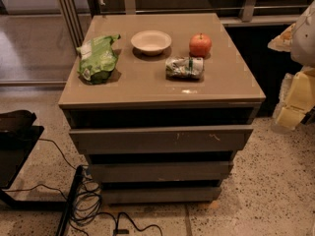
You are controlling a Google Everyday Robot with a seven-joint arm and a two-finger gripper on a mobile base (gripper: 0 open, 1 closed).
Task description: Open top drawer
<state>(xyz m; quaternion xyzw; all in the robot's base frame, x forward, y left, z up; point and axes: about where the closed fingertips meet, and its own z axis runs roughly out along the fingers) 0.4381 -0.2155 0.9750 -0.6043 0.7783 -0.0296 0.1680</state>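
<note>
The top drawer (147, 140) sits directly under the cabinet top (147, 90), and it is the widest of three grey fronts stacked down the cabinet's near face. Its flat, handleless panel carries small white scratches right of centre. A dark gap runs along the panel's upper edge, between it and the cabinet top. Below it lie the middle drawer (157, 172) and the bottom drawer (157, 194), both narrower and set apart by dark gaps.

Four things rest on the cabinet top. A green bag (98, 58) lies at the left. A white bowl (151, 42) stands upright near the back, at the middle. A red apple (200, 44) sits to the right of the bowl. A crumpled packet (184, 67) lies on its side just in front of the apple.

The gripper (295, 100) is the pale yellow part at the right edge of the view. It hangs beside the cabinet's right side, well apart from the top drawer and touching nothing on the cabinet. It is spread fully open.

Black cables (88, 205) coil on the speckled floor (275, 191) at the lower left, next to a black stand (15, 141).
</note>
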